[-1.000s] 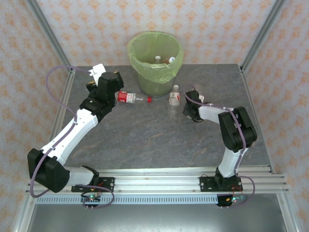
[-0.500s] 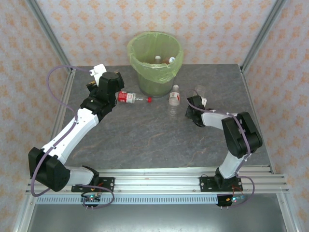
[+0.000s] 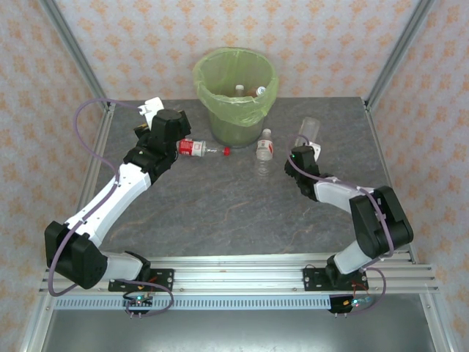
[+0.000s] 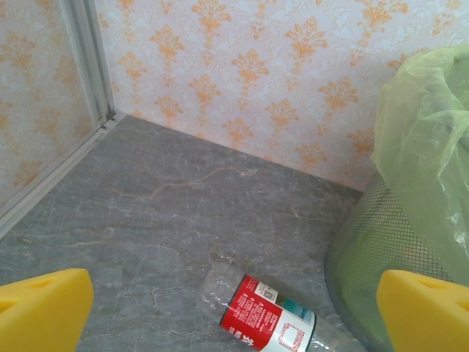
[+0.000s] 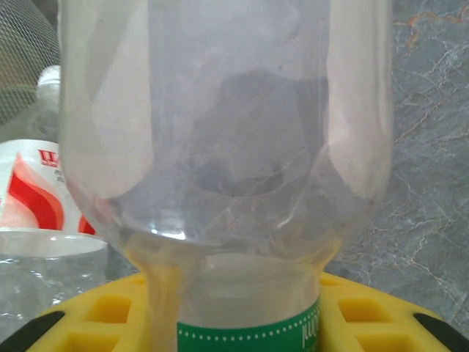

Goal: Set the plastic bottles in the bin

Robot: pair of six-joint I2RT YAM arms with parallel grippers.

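The bin (image 3: 220, 77), lined with a light green bag, stands at the back of the table with two bottles (image 3: 239, 89) inside. A red-labelled bottle (image 3: 196, 148) with a red cap lies left of the bin's foot. My left gripper (image 3: 174, 141) hovers open high above the table, to the left of it; in the left wrist view the bottle (image 4: 267, 323) lies between and ahead of the yellow fingers (image 4: 44, 308). A white-labelled bottle (image 3: 264, 150) lies right of the bin. My right gripper (image 3: 303, 152) is shut on a clear bottle (image 3: 310, 130) with a green label (image 5: 227, 147), held above the table.
The table (image 3: 220, 213) is grey stone-patterned, with metal frame posts at its back corners and patterned walls around it. The bin's mesh wall (image 4: 366, 264) rises close to the right of the left gripper. The white-labelled bottle (image 5: 37, 191) lies just left of the right gripper.
The right gripper has lifted the clear bottle and swung it right and back, so its base now points up and away. The left arm has barely moved.
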